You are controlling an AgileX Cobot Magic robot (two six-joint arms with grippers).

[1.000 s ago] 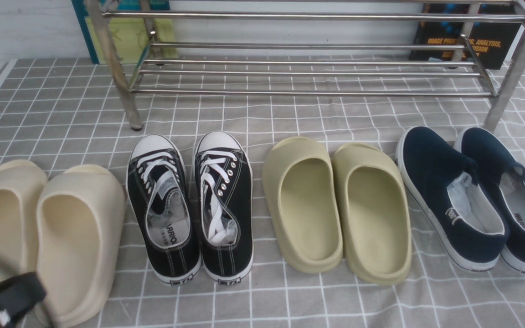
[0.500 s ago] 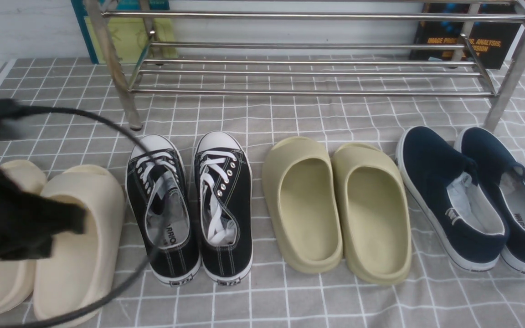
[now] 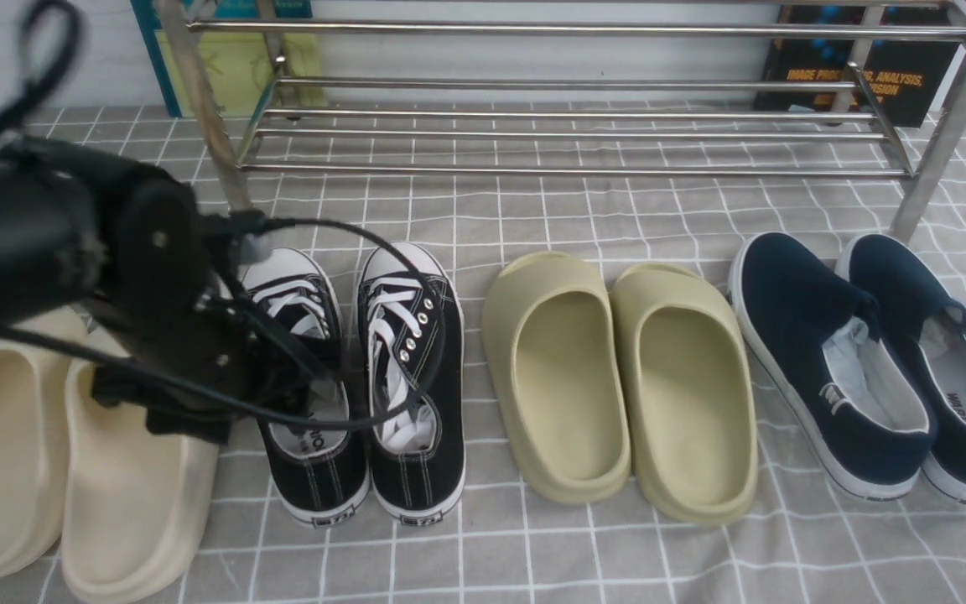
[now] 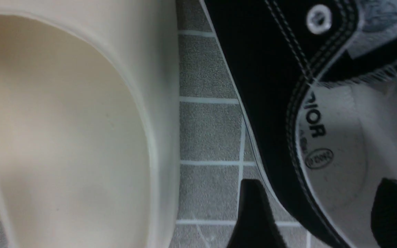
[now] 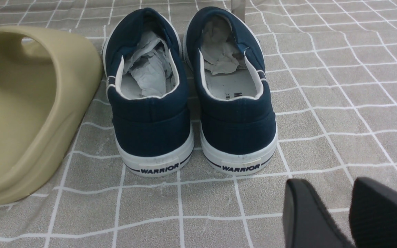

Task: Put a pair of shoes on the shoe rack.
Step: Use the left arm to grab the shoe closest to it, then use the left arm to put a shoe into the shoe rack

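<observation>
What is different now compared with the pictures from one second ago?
The left arm swung in from the lower left corner and now hangs over the left black sneaker. Its fingers stand apart, one outside the sneaker's wall and one over its insole, gripping nothing. All four shoe pairs and the shoe rack stayed in place.

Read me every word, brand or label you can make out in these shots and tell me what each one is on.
"WARRIOR": heel tab of each navy slip-on.
"IMAGE PROC... ANALYSIS": dark book behind the shoe rack, partly hidden by a bar; the rest is too blurred.
Partial dark letters, cut off and not fully legible: insole of the left black sneaker; the oval stamp below is too small to read.
Green book: no legible text.
</observation>
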